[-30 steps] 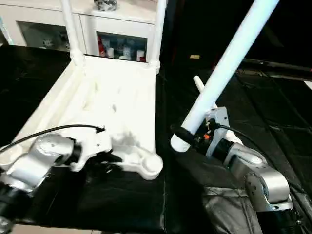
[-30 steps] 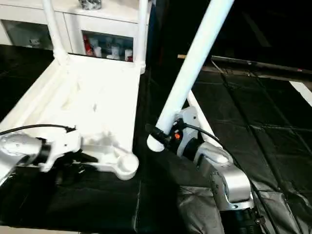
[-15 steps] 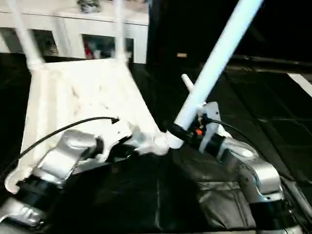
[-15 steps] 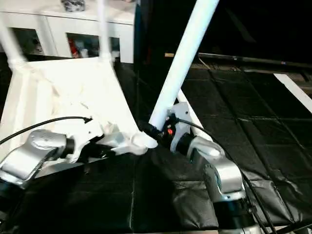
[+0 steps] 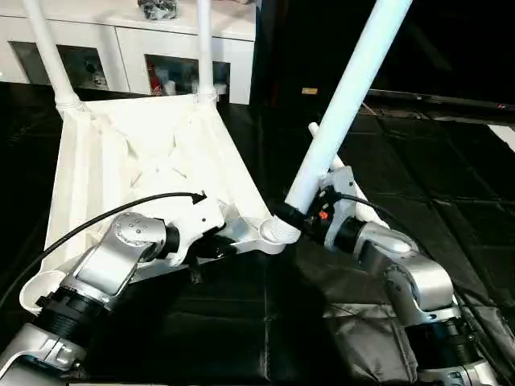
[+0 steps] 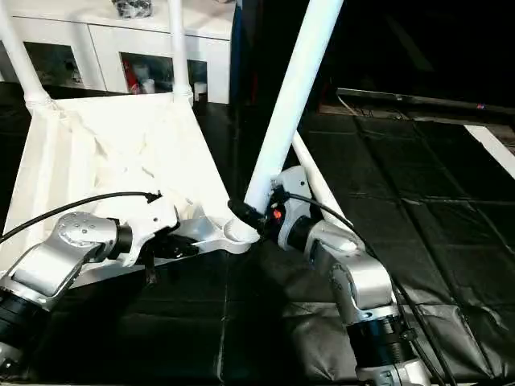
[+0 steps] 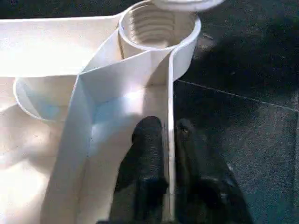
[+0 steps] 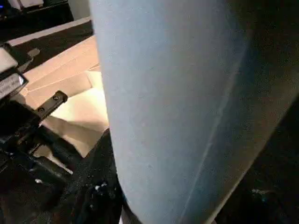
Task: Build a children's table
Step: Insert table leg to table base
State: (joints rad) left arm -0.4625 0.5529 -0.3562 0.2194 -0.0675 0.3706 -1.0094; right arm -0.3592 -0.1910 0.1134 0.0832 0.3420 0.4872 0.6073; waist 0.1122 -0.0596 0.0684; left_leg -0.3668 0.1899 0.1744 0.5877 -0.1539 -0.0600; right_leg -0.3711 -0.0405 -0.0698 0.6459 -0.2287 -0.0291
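The upturned table top lies ribbed side up on the black desk. Two legs already stand in its far corner sockets. The left gripper pinches the rim wall just beside the near corner socket, one finger on each side. The right gripper holds a third leg near its thick end, tilted, with its tip at that socket's mouth. It looks not yet seated; I see no fourth leg fitted.
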